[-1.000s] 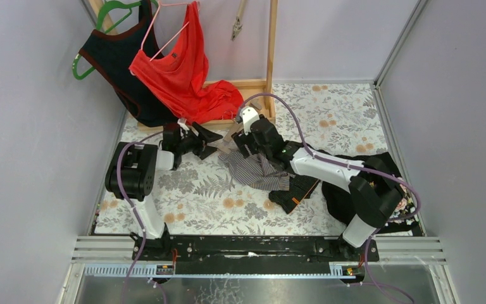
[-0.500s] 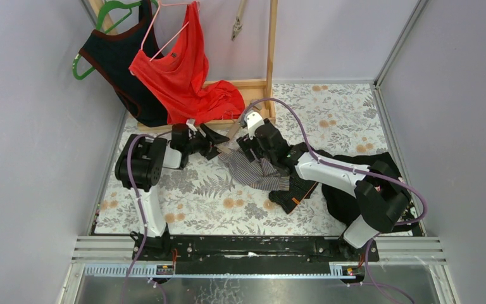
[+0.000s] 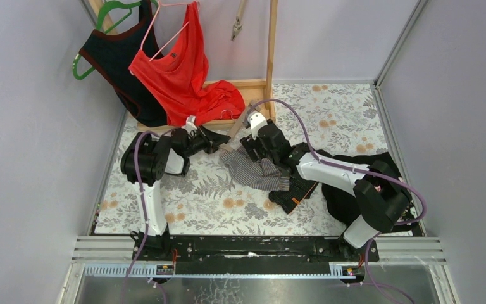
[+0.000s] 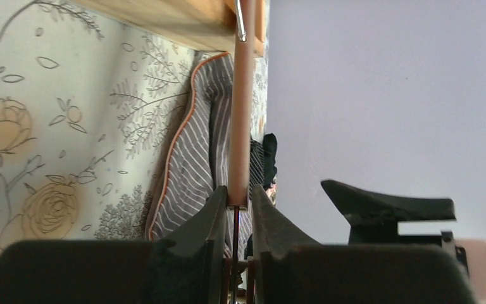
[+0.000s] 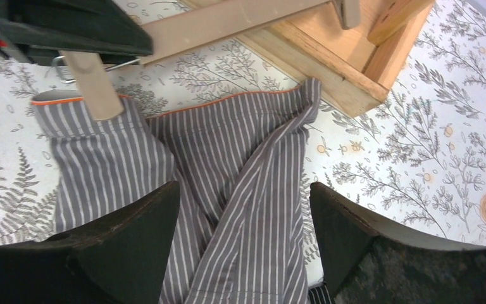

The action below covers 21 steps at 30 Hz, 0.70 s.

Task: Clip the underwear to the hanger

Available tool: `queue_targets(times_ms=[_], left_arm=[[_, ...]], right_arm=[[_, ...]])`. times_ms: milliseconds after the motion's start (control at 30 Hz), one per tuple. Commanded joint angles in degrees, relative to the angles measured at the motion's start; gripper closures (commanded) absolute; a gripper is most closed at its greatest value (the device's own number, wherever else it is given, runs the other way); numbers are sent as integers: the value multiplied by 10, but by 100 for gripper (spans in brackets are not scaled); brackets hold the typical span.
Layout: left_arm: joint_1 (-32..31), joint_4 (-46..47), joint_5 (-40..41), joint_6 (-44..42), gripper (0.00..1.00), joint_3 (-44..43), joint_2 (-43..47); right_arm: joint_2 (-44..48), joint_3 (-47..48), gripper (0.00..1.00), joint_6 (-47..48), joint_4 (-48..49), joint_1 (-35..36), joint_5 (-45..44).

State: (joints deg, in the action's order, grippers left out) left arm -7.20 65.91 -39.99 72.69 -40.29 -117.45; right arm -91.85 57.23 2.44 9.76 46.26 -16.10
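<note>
Left gripper has its fingers pressed together on the end of the wooden hanger, holding the bar low over the flowered table at its far middle. The striped underwear lies crumpled just right of it, orange-edged waistband touching the hanger's tip. Whether a clip has caught the cloth cannot be told. The right gripper hovers over the fabric, fingers wide apart, gripping nothing.

The step in hand appears to be steadying the hanger for the first clip. The next move likely calls for the right gripper to pinch the waistband and feed it to that clip while the bar is kept level.

Room is tight on the far side, where the rack base sits just beside the hanger. Dark clothes crowd the near right, and bare table opens toward the near left.
</note>
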Motion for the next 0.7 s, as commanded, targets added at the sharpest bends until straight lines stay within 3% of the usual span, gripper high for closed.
queue_targets(times_ms=[0,333,667], left_arm=[[-3,145,-21,38,96,24,-7],[-11,203,-37,63,100,79,58],[-14,174,-39,43,100,149,148]], right_arm=[[24,3,19,-16,16,-30,-11],[-44,118,22,-84,-96,-93,41],[-95,160,27,-138,-84,-110,75]])
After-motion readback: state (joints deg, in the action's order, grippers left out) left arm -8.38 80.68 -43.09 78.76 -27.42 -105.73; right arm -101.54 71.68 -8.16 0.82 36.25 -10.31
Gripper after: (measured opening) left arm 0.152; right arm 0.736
